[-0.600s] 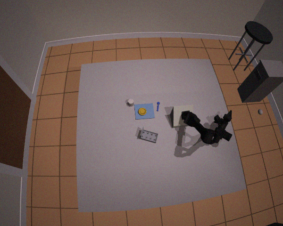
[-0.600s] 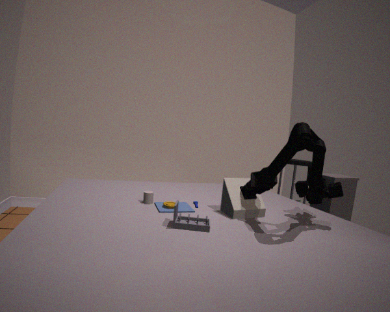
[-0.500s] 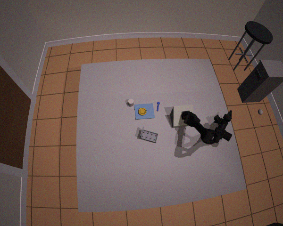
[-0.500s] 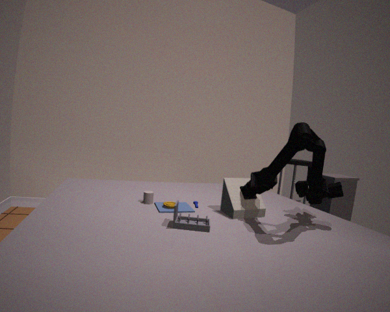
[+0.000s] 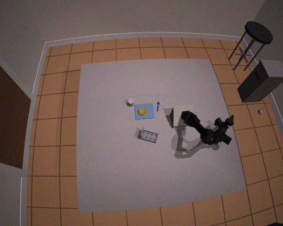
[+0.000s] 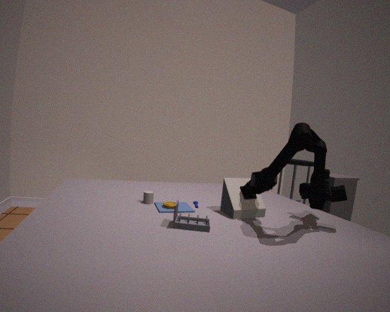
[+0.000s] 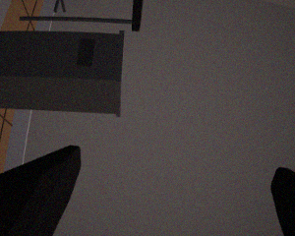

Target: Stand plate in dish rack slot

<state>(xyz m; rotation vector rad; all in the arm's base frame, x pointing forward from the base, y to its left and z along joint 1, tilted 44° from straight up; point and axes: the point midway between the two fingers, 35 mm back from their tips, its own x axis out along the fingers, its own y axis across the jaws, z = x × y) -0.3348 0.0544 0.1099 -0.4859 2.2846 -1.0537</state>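
A yellow plate (image 5: 142,111) (image 6: 169,204) lies flat on a blue mat (image 5: 149,114) (image 6: 185,208) near the middle of the grey table (image 5: 137,170). The grey dish rack (image 5: 148,135) (image 6: 190,223) stands just in front of the mat, with nothing in its slots. My gripper (image 5: 184,114) (image 6: 246,194) (image 7: 179,168) is open and empty. It hangs to the right of a beige wedge-shaped block (image 5: 183,108) (image 6: 229,197), well to the right of the plate and rack. The wrist view shows neither the plate nor the rack.
A white cup (image 5: 130,102) (image 6: 148,197) stands left of the mat and a small blue object (image 5: 157,106) (image 6: 195,203) lies right of it. A black stool (image 5: 257,32), a grey cabinet (image 5: 263,80) (image 7: 56,73) and a small white ball (image 5: 260,111) are beyond the table's right edge.
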